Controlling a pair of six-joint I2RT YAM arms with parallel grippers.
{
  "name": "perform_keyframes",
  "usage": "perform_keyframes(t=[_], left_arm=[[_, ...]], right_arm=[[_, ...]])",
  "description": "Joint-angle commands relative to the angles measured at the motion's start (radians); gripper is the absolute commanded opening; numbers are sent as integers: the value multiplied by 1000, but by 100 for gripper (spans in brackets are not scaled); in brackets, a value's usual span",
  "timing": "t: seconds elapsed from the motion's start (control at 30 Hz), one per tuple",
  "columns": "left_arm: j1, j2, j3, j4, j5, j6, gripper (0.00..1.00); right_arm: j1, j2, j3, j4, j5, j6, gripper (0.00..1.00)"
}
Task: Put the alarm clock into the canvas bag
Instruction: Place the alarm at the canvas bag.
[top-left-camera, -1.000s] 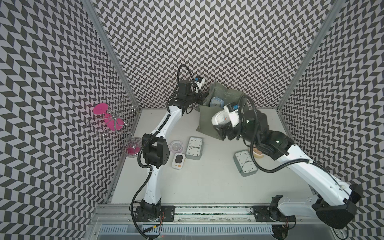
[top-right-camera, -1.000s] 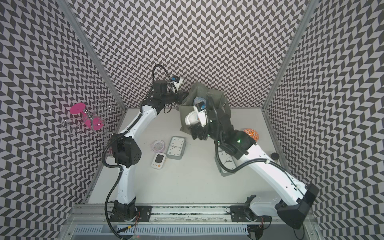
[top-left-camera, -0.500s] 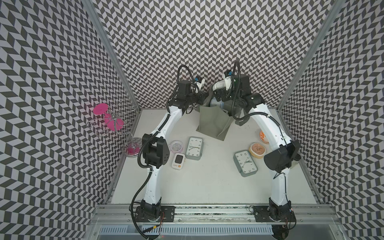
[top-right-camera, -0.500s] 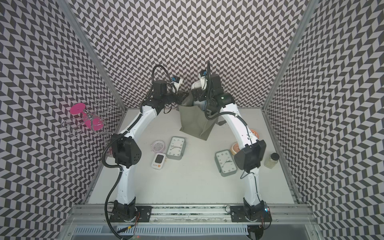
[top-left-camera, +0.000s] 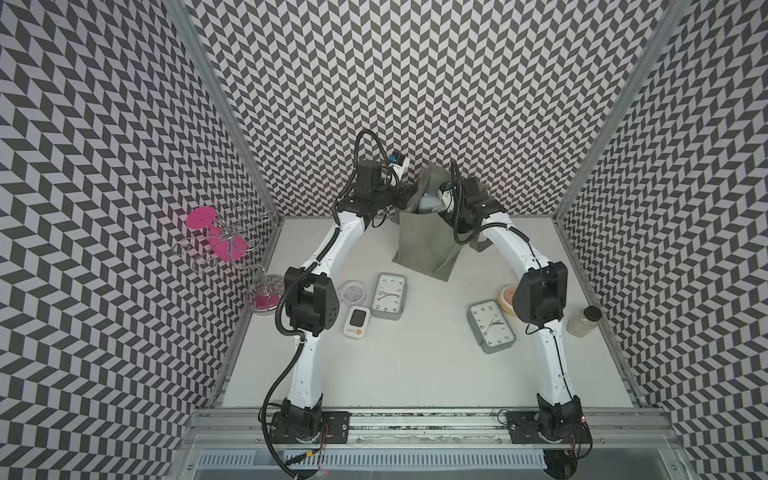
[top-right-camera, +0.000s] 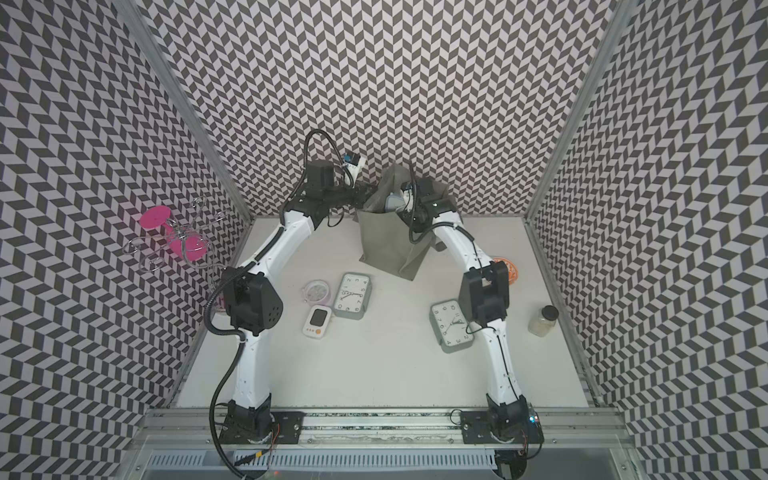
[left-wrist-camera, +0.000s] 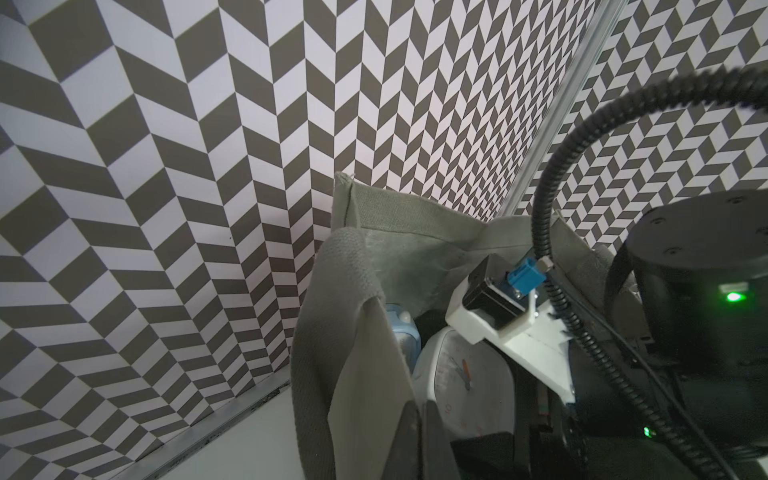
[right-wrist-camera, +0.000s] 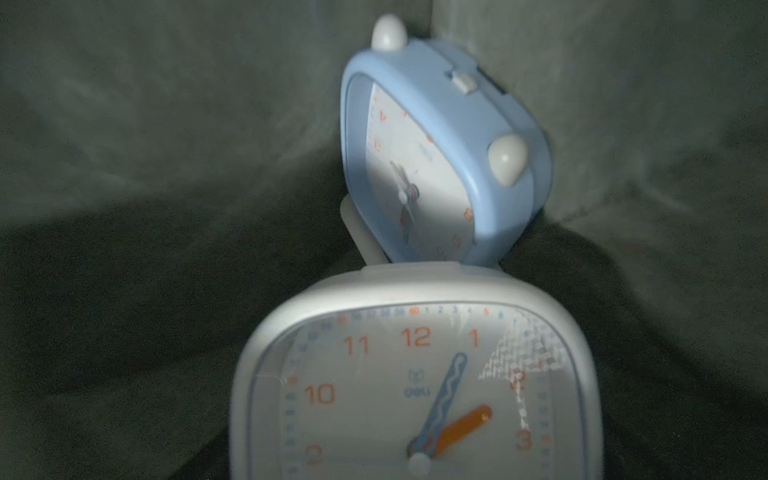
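Top views look down; wrist cameras hug the canvas bag (top-left-camera: 424, 245).

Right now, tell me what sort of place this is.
Probably a robot test cell: chevron-patterned walls box in a white table, left arm and right arm stand on a metal rail, a grey clock lies near a canvas bag.

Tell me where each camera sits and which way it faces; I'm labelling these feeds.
Top views: one head, high in front, looking down at the table and canvas bag; left arm and right arm show whole.
Left wrist: beside the bag's rim, looking across its mouth; left hand pinches the cloth.
Right wrist: inside the bag, facing the white clock and blue clock; no hand shows.
Shared: both wrist views show both clocks.
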Motion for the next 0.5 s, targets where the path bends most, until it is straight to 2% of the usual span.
perform_keyframes(t=[0.0,0.17,0.47], left_arm=[[5,16,35,22,15,-1,0],[5,13,36,22,15,-2,0],[6,13,37,25,13,-3,0]], right_arm=[[10,-66,4,53,-29,-16,99],[26,-226,-83,103,-42,20,99],[38,-606,-456,263,-90,109,99]])
